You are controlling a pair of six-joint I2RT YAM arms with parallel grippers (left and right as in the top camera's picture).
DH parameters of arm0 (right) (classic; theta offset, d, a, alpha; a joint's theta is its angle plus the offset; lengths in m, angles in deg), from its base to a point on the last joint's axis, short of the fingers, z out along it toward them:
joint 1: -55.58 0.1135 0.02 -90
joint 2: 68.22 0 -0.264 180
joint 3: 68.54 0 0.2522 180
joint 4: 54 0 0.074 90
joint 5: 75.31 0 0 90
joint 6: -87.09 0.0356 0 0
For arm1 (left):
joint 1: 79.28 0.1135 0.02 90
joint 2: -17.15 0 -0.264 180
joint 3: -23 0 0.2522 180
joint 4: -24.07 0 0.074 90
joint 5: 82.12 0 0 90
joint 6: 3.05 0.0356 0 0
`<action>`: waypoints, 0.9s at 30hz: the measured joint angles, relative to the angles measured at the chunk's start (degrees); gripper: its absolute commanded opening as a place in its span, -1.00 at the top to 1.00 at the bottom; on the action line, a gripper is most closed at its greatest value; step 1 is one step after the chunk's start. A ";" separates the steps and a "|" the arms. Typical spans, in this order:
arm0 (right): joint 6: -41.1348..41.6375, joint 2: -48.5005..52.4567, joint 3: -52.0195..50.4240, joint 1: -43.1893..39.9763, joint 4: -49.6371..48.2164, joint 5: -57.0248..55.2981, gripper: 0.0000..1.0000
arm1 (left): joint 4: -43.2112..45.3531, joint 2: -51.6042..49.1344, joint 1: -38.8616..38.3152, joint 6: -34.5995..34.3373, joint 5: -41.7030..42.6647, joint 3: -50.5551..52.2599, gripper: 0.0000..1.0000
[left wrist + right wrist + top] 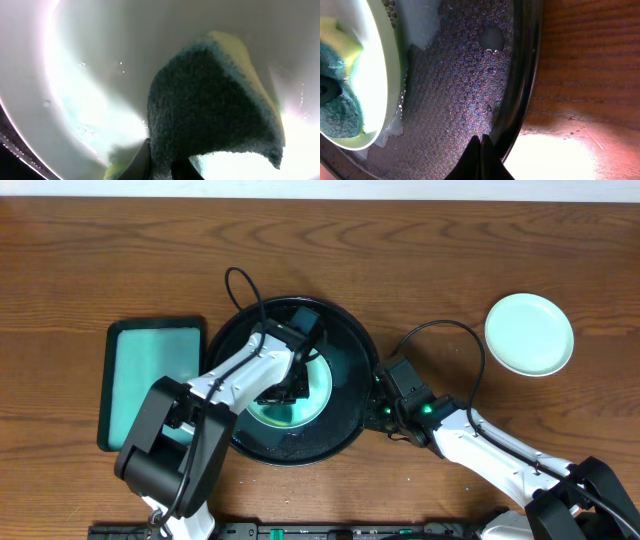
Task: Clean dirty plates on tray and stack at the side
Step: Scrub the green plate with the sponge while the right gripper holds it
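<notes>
The round black tray sits mid-table, its wet floor and rim close in the right wrist view. A pale green plate lies in it, and whitish soapy water shows around that plate. My left gripper is shut on a green-and-yellow sponge, which presses on the plate's wet face. My right gripper is shut, its tips on the tray floor just inside the right rim. Another mint-green plate lies apart on the table at the right.
A rectangular teal-green tray lies left of the black tray, partly under my left arm. Cables arc over the black tray's top and right sides. Bare wood lies along the far edge and between the black tray and the right-hand plate.
</notes>
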 measured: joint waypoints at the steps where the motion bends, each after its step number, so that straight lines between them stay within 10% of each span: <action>1: 0.00 0.00 0.00 0.00 0.00 -0.02 0.97 | 0.04 0.00 -0.35 0.13 -0.31 0.00 0.86; 16: 1.16 0.00 0.00 0.00 -0.39 -1.77 0.97 | 1.64 -0.02 -3.56 5.46 -1.77 0.22 0.85; 27: 2.56 0.00 -0.02 -0.61 -0.44 -5.20 0.97 | 7.89 -0.24 -3.69 11.67 11.87 -0.28 0.86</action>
